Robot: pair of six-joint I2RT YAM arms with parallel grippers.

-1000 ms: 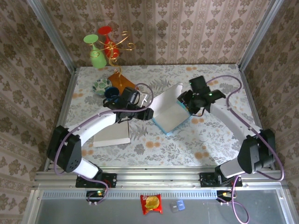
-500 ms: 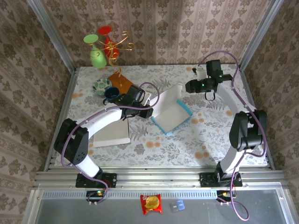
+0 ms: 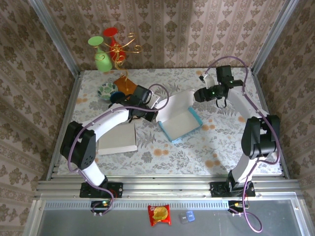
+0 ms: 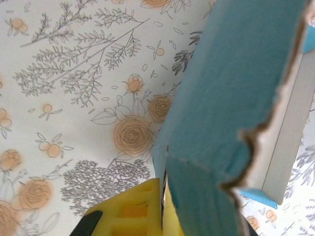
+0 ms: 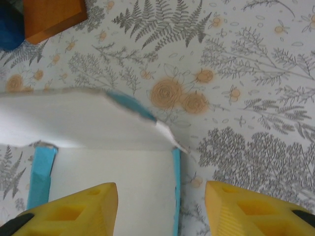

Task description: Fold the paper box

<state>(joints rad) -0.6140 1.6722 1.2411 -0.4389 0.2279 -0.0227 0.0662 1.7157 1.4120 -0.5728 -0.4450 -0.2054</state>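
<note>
Your right gripper [image 3: 197, 94] has pulled back off the paper box [image 3: 181, 125] toward 1 o'clock, jaws wide, while your left gripper [image 3: 153, 114] pinches its wall, so folding isn't done.

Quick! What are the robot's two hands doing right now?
Left gripper: closed, pinching the paper box wall.
Right gripper: open, holding nothing, above the box.

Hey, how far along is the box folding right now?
Partly done. The box has its blue side walls up and a white flap raised along its far side. In hand: the left fingers pinch a wall near one corner, and the right fingers hover open over the far edge. Left to do: the flap is not folded down, so the top is open.
</note>
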